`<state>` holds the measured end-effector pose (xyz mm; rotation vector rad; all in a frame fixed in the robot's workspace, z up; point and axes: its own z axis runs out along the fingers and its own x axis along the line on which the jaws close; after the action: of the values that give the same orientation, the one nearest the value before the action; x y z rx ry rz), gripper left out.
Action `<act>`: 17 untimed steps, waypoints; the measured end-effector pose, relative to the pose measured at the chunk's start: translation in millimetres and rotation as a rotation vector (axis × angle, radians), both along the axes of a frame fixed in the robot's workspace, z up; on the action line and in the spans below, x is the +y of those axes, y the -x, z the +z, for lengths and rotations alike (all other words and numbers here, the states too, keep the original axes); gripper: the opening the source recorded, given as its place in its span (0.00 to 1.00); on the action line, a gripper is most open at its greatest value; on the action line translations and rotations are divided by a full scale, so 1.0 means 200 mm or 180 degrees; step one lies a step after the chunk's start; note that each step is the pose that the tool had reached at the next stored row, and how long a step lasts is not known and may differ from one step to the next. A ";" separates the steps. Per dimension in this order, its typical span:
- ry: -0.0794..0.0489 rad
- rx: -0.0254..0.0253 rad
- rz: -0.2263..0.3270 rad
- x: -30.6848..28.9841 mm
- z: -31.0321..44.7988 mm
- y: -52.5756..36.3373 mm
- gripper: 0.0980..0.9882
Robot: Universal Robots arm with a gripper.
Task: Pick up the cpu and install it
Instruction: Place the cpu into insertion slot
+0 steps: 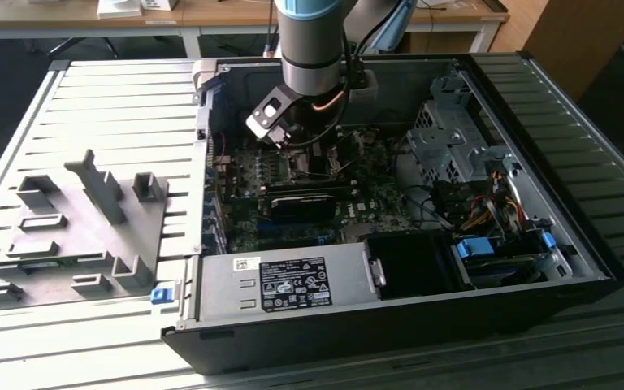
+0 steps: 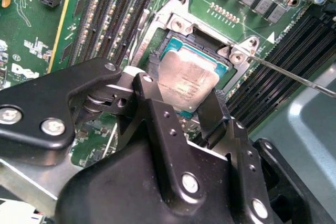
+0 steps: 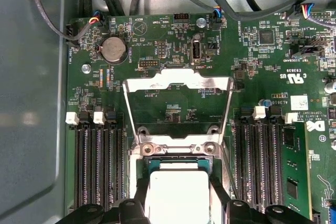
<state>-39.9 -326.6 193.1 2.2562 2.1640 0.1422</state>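
Observation:
The cpu [image 2: 188, 77], a flat silver-grey square chip, lies tilted just over the open motherboard socket [image 2: 176, 24]. It is held between the two black fingers of my gripper [image 2: 180, 92], which is shut on it. In the first wrist view the cpu [image 3: 176, 195] sits between the fingers [image 3: 138, 195] directly over the socket's hinge end [image 3: 178, 149], and the socket's metal load plate [image 3: 177, 80] stands swung open. In the exterior view my gripper [image 1: 308, 159] reaches down inside the computer case [image 1: 572, 244], over the motherboard.
Memory slots [image 3: 97, 166] run along both sides of the socket. The thin retention lever [image 2: 294, 74] sticks out sideways. The case also holds a power supply [image 1: 279, 284], a drive cage [image 1: 453, 138] and cables [image 1: 486, 203]. Grey fixture blocks [image 1: 74, 227] stand on the slatted table at the exterior view's left.

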 end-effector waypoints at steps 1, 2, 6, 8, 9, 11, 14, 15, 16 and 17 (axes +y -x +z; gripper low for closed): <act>0.0000 0.0000 0.0000 0.000 0.000 0.000 0.49; 0.0002 0.0000 0.0000 -0.001 0.000 0.000 0.49; 0.0006 0.0000 0.0001 -0.001 0.000 0.000 0.49; 0.0007 0.0000 0.0001 -0.001 -0.001 0.000 0.49; 0.0006 -0.0001 0.0000 -0.001 -0.002 0.000 0.51; 0.0007 0.0000 0.0000 -0.001 -0.002 0.000 0.58; 0.0007 0.0000 0.0001 -0.001 -0.002 0.000 0.58; 0.0007 0.0000 0.0000 -0.001 -0.002 0.000 0.58; 0.0008 0.0001 0.0000 -0.002 0.000 0.000 0.58; 0.0007 0.0000 0.0000 -0.001 0.004 0.000 0.58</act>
<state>-40.0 -326.9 193.9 2.2549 2.1632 0.1397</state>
